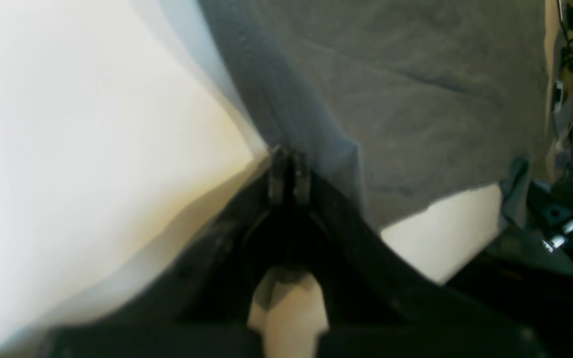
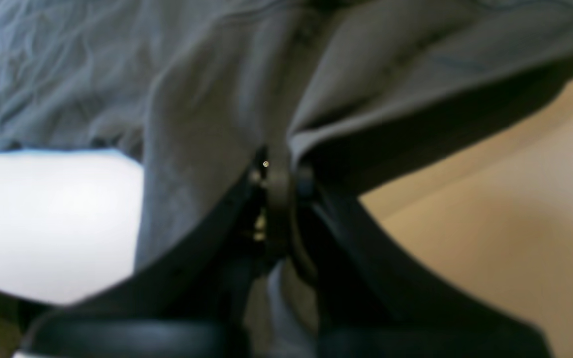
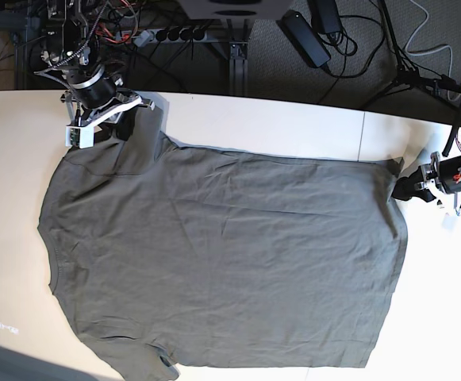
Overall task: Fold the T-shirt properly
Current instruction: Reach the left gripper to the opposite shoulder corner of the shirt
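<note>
The dark olive-grey T-shirt [image 3: 222, 262] lies spread flat and wrinkled on the white table [image 3: 278, 127]. Its hem faces the right of the base view and its sleeves the left. My left gripper [image 3: 405, 188] sits at the far hem corner. In the left wrist view its fingertips [image 1: 289, 171] are pressed together on the edge of the T-shirt [image 1: 416, 99]. My right gripper [image 3: 123, 119] is at the far sleeve. The right wrist view shows it [image 2: 279, 184] shut on a fold of the T-shirt [image 2: 192, 124], which runs between the jaws.
Behind the table's far edge are a power strip [image 3: 167, 33], a power brick [image 3: 305, 36] and loose cables. A seam [image 3: 363, 135] crosses the tabletop. The shirt's near edge reaches the bottom of the base view.
</note>
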Motion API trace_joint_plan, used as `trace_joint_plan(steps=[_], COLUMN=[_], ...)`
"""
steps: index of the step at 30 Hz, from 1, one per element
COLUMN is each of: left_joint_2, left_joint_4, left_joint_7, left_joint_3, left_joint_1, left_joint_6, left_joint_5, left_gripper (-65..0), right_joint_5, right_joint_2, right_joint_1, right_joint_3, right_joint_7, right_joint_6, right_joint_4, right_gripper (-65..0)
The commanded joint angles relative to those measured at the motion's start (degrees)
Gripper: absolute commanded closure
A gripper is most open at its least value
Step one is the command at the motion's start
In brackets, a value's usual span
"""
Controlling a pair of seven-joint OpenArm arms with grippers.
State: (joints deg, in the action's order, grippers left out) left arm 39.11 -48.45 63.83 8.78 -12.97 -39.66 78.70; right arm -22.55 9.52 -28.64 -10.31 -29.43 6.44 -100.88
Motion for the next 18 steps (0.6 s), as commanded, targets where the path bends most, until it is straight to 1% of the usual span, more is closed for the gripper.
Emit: trace_joint_plan(steps=[1,3,6,11,15,18], left_joint_2=[1.14,1.55,2.54,3.87,5.4,6.12], left_joint_4=[-0.59,-1.38,-4.42,-12.02,-16.48,-17.07], left_joint_7=[2.73,5.75,6.38,8.07,8.46,8.46], left_joint_3=[-0.07,-0.04,-0.07,-0.07,-0.07,-0.07], left_joint_1=[-1.51,-2.32,-2.58,-2.58,-2.71,-3.82], left_joint_6=[-0.34,-0.34,-0.34,-0.34,-0.34,-0.34], left_joint_5=[1.88,6.08,6.3,6.3,6.3,6.3], left_gripper=[0.0,0.0,0.0,0.0,0.0,0.0], right_joint_5=[0.48,-0.09,-4.61,-8.39,-9.01,-8.96], right_joint_2=[0.33,0.42,1.92,4.87,6.75,8.5], right_joint_1=[-0.63,-0.9,-1.46,-1.57,-1.51,-1.4], right_joint_3=[-1.14,-3.1,-5.44,-7.78,-8.98,-10.12], right_joint_7=[-1.95,-2.73,-2.75,-3.23,-3.41,-3.41], right_joint_6=[2.75,4.11,6.1,8.87,9.44,9.44], right_joint_4=[-1.38,-3.06,-4.24,-5.44,-8.22,-10.4], right_gripper=[0.0,0.0,0.0,0.0,0.0,0.0])
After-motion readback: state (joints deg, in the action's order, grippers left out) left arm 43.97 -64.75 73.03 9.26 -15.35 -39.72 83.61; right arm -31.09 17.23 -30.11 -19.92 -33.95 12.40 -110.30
